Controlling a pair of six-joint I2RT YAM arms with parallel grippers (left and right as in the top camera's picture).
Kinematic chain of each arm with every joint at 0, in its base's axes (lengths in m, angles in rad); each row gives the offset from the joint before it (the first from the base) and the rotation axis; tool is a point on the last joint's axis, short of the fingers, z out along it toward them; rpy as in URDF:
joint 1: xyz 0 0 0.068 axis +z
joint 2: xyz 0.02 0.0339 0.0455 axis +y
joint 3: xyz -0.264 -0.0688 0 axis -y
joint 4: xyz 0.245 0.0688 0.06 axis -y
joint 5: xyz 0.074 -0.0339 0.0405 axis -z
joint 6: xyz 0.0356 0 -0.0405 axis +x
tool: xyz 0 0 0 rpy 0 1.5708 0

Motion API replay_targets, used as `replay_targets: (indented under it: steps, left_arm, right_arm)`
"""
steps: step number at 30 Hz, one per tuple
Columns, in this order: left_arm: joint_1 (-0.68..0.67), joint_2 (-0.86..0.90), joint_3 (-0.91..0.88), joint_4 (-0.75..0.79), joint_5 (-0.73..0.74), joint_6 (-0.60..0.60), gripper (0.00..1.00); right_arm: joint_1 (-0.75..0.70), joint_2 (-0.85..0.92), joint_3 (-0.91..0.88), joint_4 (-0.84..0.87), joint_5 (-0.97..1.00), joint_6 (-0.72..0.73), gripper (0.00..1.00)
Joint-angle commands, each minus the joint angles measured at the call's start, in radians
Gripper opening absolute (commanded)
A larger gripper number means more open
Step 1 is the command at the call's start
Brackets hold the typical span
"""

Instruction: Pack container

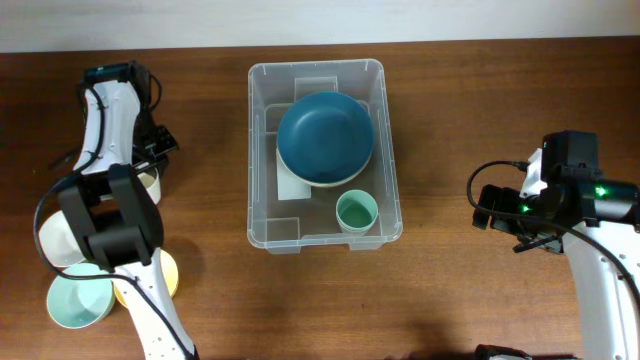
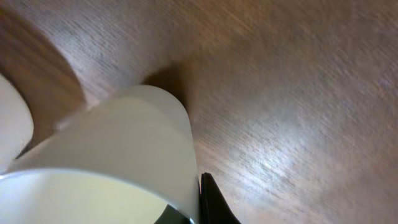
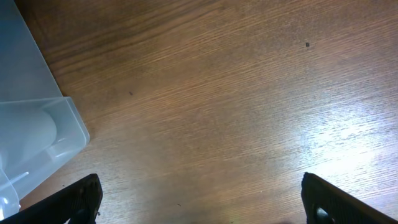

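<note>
The container point(image 1: 258, 150), a large clear plastic bin, stands mid-table. Inside it a dark blue bowl point(image 1: 325, 135) sits on a cream bowl point(image 1: 310, 178), with a small green cup point(image 1: 356, 212) at the front right. My left gripper point(image 1: 150, 165) is left of the container, shut on the wall of a cream cup point(image 1: 148, 183). In the left wrist view one finger is inside and one outside the cup point(image 2: 124, 137), the gripper point(image 2: 193, 208) low at the frame's edge. My right gripper point(image 1: 482, 210) is open and empty over bare wood point(image 3: 199, 199), right of the container's corner point(image 3: 37, 124).
A white bowl point(image 1: 55, 240), a mint bowl point(image 1: 75, 302) and a yellow bowl point(image 1: 166, 272) lie at the front left, partly under my left arm. The wooden table point(image 1: 450, 100) runs to a pale wall at the back.
</note>
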Motion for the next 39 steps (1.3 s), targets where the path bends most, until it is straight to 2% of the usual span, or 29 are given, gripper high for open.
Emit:
replay_targets:
  steps: [1,7,12,21,25,30,39]
  left_arm:
    - [-0.061,-0.129,0.092,-0.035,0.037,0.0,0.01]
    - [-0.221,-0.33,0.132,-0.034,0.037,-0.001,0.0]
    - [-0.439,-0.456,0.132,-0.006,0.037,-0.002,0.01]
    - [-0.816,-0.434,0.109,0.043,0.069,-0.062,0.01]
    - [-0.958,-0.35,0.108,0.038,0.097,-0.063,0.01]
    - [-1.006,-0.269,0.108,0.024,0.193,-0.062,0.01]
    - [-1.018,-0.22,0.108,-0.025,0.202,-0.062,0.01]
  right_arm:
    - [-0.005,0.002,-0.004,-0.001,-0.002,0.008,0.98]
    - [-0.006,0.002,-0.004,0.0,-0.002,0.008,0.98]
    - [-0.006,0.002,-0.004,0.0,-0.002,0.008,0.98]
    - [-0.006,0.002,-0.004,-0.001,-0.002,0.008,0.98]
    - [-0.005,0.002,-0.004,-0.001,-0.002,0.009,0.98]
    - [-0.006,0.002,-0.004,-0.002,-0.002,0.008,0.98]
    - [-0.005,0.002,-0.004,-0.005,-0.002,0.008,0.98]
